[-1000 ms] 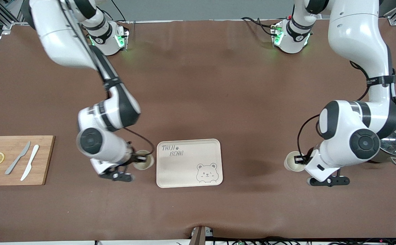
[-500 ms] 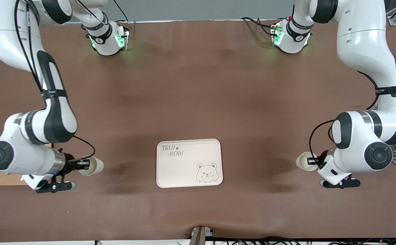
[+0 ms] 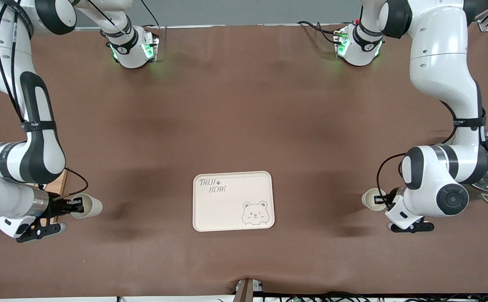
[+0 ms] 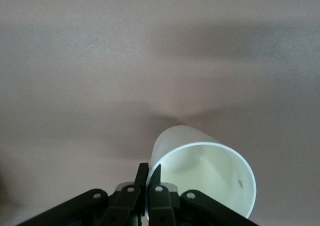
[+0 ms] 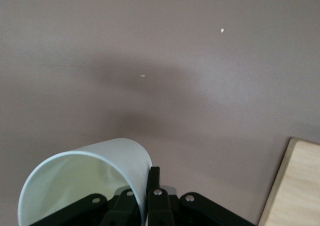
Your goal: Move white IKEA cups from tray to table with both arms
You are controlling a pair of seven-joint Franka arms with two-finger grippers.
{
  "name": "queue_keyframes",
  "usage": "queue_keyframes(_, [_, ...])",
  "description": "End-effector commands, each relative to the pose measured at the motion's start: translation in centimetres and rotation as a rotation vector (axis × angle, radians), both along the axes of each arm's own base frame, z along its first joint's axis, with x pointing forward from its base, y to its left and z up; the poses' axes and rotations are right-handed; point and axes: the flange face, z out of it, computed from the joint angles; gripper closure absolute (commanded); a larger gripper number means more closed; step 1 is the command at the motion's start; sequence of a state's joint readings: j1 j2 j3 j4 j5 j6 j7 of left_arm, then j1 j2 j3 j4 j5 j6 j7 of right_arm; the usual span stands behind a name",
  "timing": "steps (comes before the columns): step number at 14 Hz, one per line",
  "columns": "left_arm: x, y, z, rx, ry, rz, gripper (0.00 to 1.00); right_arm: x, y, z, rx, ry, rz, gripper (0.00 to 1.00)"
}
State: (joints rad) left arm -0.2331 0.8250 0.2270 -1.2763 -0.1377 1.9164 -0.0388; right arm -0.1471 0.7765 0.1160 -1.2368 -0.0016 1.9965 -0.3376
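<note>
- One white IKEA cup is pinched at its rim by the right end effector over the bench near the right arm's end.
- The other white IKEA cup is pinched by the left end effector near the left arm's end.

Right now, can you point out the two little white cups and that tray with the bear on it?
cup in the right claw (image 3: 89, 206), front view, its side wall.
cup in the left claw (image 3: 369, 198), front view, its rim.
bear tray (image 3: 231, 203), front view, bare middle.
</note>
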Motion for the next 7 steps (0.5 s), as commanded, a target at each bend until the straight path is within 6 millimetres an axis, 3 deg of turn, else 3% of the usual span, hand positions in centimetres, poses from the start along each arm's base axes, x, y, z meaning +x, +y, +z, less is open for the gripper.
queue_keyframes(1, [0.1,0.1,-1.0,-0.020,0.002,0.000,1.00,0.0,-0.5,-3.3,0.014,-0.021,0.019,1.00])
queue_keyframes(7, [-0.1,0.4,-2.4,-0.037,0.021,0.017,1.00,0.4,-0.4,-7.5,0.017,-0.043,0.015,1.00])
